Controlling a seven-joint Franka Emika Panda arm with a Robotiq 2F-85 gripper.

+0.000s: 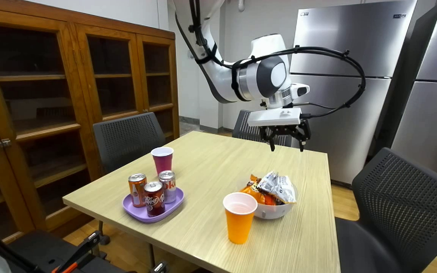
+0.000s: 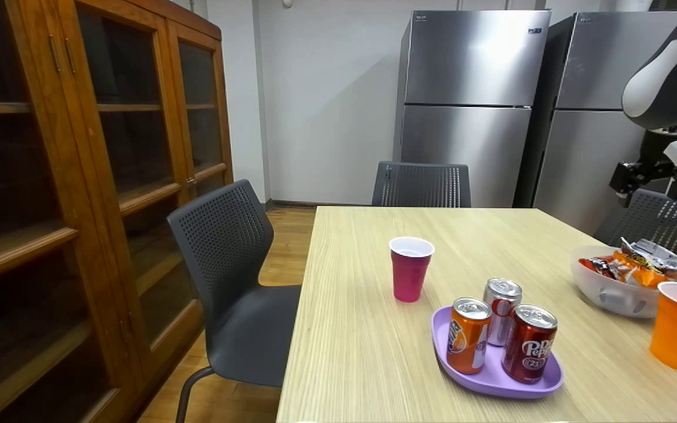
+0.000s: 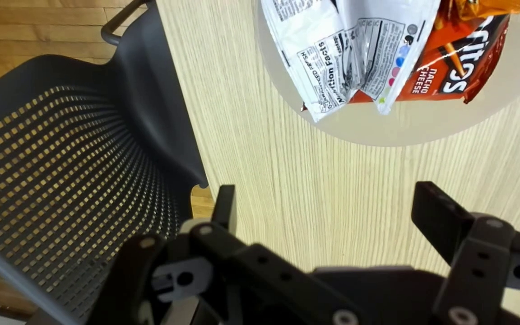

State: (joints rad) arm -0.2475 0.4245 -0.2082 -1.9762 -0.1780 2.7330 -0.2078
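Observation:
My gripper (image 1: pixel 286 147) hangs above the far right part of the table, open, with nothing between its widely spread fingers. Nearest to it is a translucent bowl (image 1: pixel 273 213) of snack bags, lower and apart from it. In the wrist view the bowl (image 3: pixel 404 135) lies ahead of the fingertips, holding silver bags (image 3: pixel 327 67) and a red Doritos bag (image 3: pixel 454 67). An orange cup (image 1: pixel 239 225) stands upright beside the bowl. A purple tray (image 2: pixel 491 385) carries an orange Fanta can (image 2: pixel 469 338), a Dr Pepper can (image 2: pixel 529 346) and a silver Coke can (image 2: pixel 500 311).
Behind the tray a magenta cup (image 2: pixel 411 273) stands upright on the light wooden table (image 1: pixel 203 163). Dark chairs surround it, one (image 3: pixel 84 149) close under the gripper's side. A wooden glass-door cabinet (image 1: pixel 70 68) and steel refrigerators (image 1: pixel 351 45) stand beyond.

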